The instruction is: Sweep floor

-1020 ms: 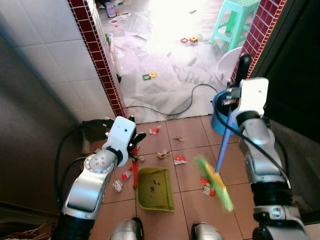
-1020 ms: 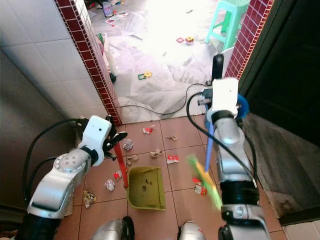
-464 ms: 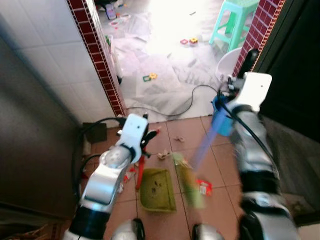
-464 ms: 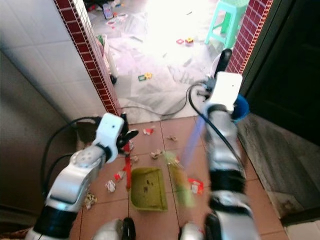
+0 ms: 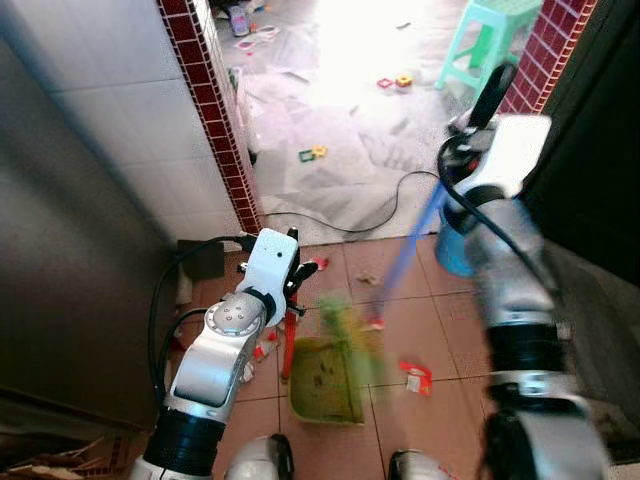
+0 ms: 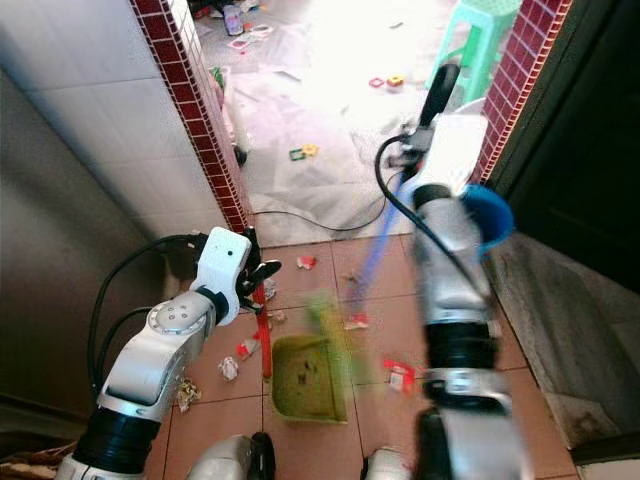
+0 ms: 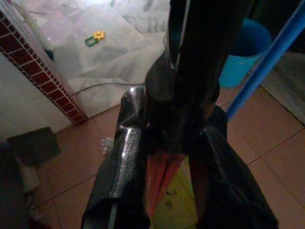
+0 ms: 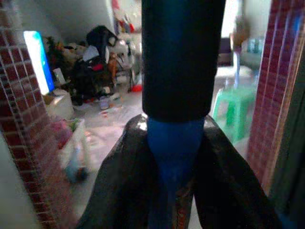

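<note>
Right claw (image 8: 174, 157) grips the blue broom (image 5: 405, 255); left claw (image 7: 164, 157) clamps the dustpan's (image 5: 325, 380) red handle. Paper scraps (image 5: 415, 375), a blue bucket (image 5: 455, 250) and a black cable (image 5: 350, 225) lie around.

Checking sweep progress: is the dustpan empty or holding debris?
Holding a little: dark specks lie on the green dustpan, resting flat on the tiles, its red handle held by the left gripper.

Both arms are silver metal, built from rounded, jointed segments, each ending in a white box-shaped wrist housing. The left arm (image 5: 215, 350) has a round joint cap ringed with small screws and a ribbed black collar at its base. Black cables loop beside the left arm and around the right arm (image 5: 510, 270). Each gripper's fingers are glossy black.
</note>
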Controlling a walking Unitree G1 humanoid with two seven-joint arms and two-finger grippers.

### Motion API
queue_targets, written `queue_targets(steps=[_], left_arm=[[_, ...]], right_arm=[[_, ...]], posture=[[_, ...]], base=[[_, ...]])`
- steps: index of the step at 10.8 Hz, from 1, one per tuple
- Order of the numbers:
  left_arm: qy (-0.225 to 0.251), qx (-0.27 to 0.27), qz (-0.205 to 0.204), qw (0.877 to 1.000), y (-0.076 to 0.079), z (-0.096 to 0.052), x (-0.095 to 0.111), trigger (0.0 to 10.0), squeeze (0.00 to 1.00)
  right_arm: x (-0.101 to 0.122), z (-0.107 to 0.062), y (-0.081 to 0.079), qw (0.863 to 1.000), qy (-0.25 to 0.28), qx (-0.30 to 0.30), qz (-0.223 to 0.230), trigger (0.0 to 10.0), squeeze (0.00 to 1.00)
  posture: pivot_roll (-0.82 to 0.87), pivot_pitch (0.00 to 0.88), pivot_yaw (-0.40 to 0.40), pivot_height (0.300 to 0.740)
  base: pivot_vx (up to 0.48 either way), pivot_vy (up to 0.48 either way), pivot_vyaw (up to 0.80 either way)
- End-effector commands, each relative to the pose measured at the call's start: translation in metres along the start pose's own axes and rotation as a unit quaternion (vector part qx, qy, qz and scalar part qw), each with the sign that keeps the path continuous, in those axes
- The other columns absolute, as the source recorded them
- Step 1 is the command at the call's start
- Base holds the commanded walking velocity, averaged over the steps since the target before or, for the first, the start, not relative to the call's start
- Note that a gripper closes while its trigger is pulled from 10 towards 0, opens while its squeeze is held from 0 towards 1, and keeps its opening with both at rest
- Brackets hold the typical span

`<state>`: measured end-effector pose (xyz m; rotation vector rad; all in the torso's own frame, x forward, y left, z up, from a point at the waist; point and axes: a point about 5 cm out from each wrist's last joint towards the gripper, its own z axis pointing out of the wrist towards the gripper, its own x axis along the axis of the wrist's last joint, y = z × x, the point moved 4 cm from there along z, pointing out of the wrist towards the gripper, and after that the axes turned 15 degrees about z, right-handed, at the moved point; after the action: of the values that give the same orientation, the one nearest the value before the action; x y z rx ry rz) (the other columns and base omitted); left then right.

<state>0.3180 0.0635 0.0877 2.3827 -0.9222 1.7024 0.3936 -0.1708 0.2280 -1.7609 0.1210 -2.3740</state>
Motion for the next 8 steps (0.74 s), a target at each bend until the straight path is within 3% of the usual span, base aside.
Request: queue_targets(steps=[1, 2, 3, 4, 6, 7, 8], left_arm=[[-0.071, -0.044, -0.029, 0.996, 0.022, 0.002, -0.037, 10.0, 0.00], [-0.073, -0.052, -0.035, 0.995, 0.026, 0.002, -0.037, 10.0, 0.00], [-0.082, -0.054, -0.034, 0.995, 0.027, 0.002, -0.038, 10.0, 0.00], [-0.086, -0.071, -0.033, 0.993, 0.031, 0.001, -0.040, 10.0, 0.00], [-0.080, -0.084, -0.035, 0.993, 0.034, -0.001, -0.038, 10.0, 0.00], [-0.082, -0.079, -0.035, 0.993, 0.032, 0.000, -0.039, 10.0, 0.00], [-0.084, -0.079, -0.036, 0.993, 0.032, 0.000, -0.040, 10.0, 0.00]], right_arm=[[0.030, 0.001, -0.011, 0.995, 0.068, 0.038, -0.065, 10.0, 0.00], [0.023, -0.005, 0.005, 0.990, 0.059, 0.014, -0.129, 10.0, 0.00], [0.020, -0.008, 0.010, 0.987, 0.055, 0.004, -0.152, 10.0, 0.00], [0.005, -0.015, 0.026, 0.982, 0.021, -0.042, -0.185, 10.0, 0.00], [-0.021, -0.022, 0.037, 0.983, -0.043, -0.087, -0.157, 10.0, 0.00], [-0.043, -0.030, 0.043, 0.983, -0.091, -0.118, -0.107, 10.0, 0.00], [-0.054, -0.032, 0.038, 0.985, -0.102, -0.123, -0.060, 10.0, 0.00]], posture=[[-0.07, 0.104, 0.087, 0.740], [-0.07, 0.106, 0.087, 0.740], [-0.07, 0.106, 0.087, 0.740], [-0.07, 0.107, 0.088, 0.740], [-0.07, 0.105, 0.090, 0.740], [-0.06, 0.104, 0.091, 0.740], [-0.06, 0.103, 0.090, 0.740]], base=[[0.000, 0.000, 0.00], [0.000, 0.000, 0.00], [0.000, 0.000, 0.00], [0.000, 0.000, 0.00], [0.000, 0.000, 0.00], [0.000, 0.000, 0.00], [0.000, 0.000, 0.00]])
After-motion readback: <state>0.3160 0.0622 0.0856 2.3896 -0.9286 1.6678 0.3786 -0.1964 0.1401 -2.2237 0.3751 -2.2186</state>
